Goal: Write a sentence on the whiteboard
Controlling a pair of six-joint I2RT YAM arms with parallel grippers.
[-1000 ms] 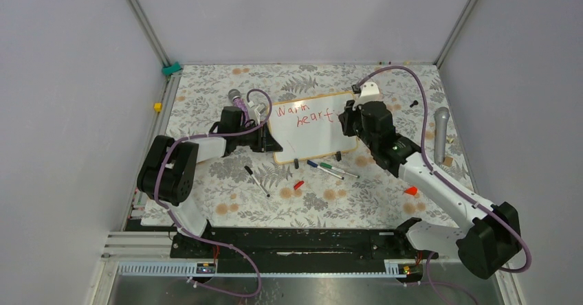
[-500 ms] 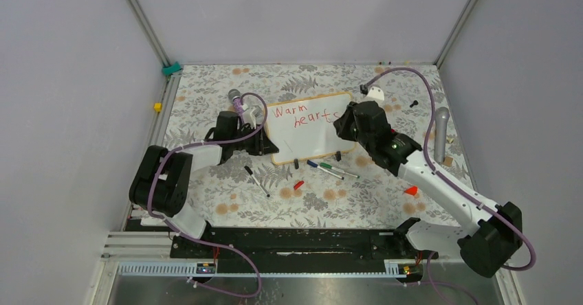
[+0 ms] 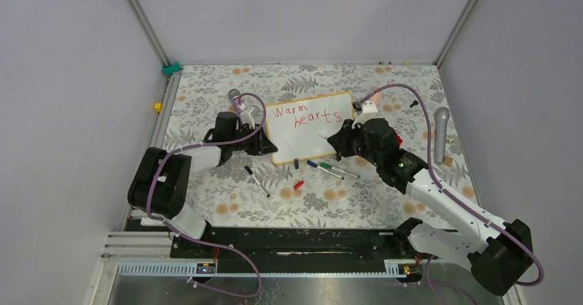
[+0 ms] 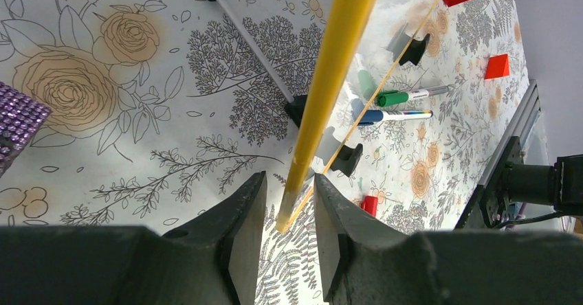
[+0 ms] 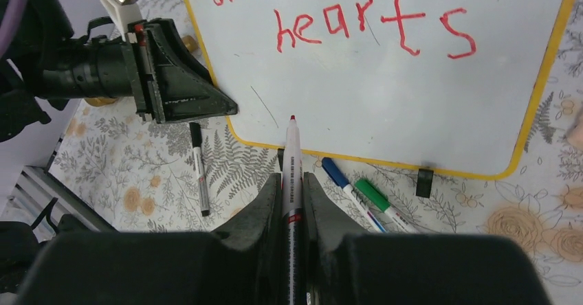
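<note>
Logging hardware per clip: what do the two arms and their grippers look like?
The left arm and right arm have white links between bulky black joints, each trailed by a purple cable. The left gripper and right gripper are matte black with wedge-shaped fingers.

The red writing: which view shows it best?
Right wrist view: the red writing is large, though its first line is cut off. Top external shows both lines whole but tiny. Left wrist shows only the frame of the whiteboard.

Yellow-framed whiteboard (image 4: 335, 64) edge-on between the left hand's (image 4: 289, 181) dark fingers; green marker (image 4: 405, 97) and blue marker (image 4: 392, 116) beyond.
</note>
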